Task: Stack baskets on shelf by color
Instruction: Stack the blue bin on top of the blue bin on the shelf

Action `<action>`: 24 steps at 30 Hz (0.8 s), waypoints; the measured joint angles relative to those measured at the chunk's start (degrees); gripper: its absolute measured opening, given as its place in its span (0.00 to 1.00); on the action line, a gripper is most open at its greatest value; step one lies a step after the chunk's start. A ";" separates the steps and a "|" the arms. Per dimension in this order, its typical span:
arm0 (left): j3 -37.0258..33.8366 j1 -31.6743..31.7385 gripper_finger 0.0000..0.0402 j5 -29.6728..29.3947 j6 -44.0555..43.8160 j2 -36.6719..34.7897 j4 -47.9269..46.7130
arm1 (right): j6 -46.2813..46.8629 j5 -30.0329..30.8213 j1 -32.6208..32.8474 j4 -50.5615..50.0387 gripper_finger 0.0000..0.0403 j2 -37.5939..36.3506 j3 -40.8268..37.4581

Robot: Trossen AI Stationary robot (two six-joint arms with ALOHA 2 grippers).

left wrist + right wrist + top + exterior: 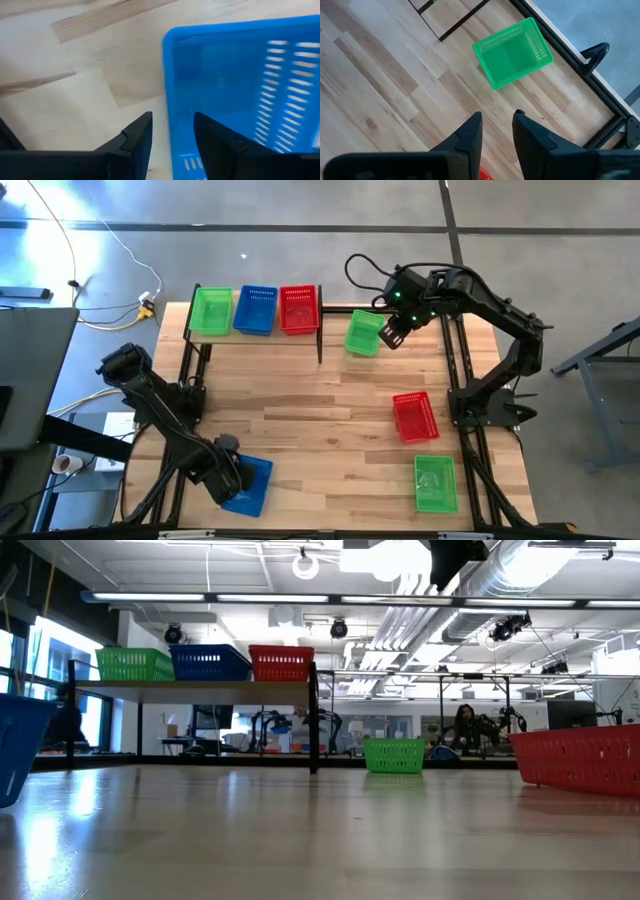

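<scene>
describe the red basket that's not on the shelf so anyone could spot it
On the plank-topped table, look to the right side, near the right arm's base. The loose red basket lies there alone, a green basket just nearer the front edge; the other red one sits on the shelf.

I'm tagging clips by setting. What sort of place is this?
Probably a robotics lab or workshop: exposed ceiling ducts, other arm rigs on benches behind, and loose cables on the concrete floor.
</scene>
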 joint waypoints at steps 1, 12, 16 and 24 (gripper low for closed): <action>-0.04 0.00 0.33 0.39 0.00 0.48 -0.06 | 0.00 0.00 0.00 -0.02 0.23 0.00 0.00; -0.02 0.92 0.05 -0.04 -0.66 1.77 2.76 | -1.41 0.00 0.00 0.08 0.23 0.00 0.00; -0.02 1.09 0.04 -0.21 -1.01 1.98 2.98 | -1.49 0.00 -0.01 0.31 0.23 0.00 0.00; 0.00 2.87 0.02 -4.00 -2.05 0.32 3.39 | -2.60 0.01 -0.01 0.35 0.23 0.00 0.00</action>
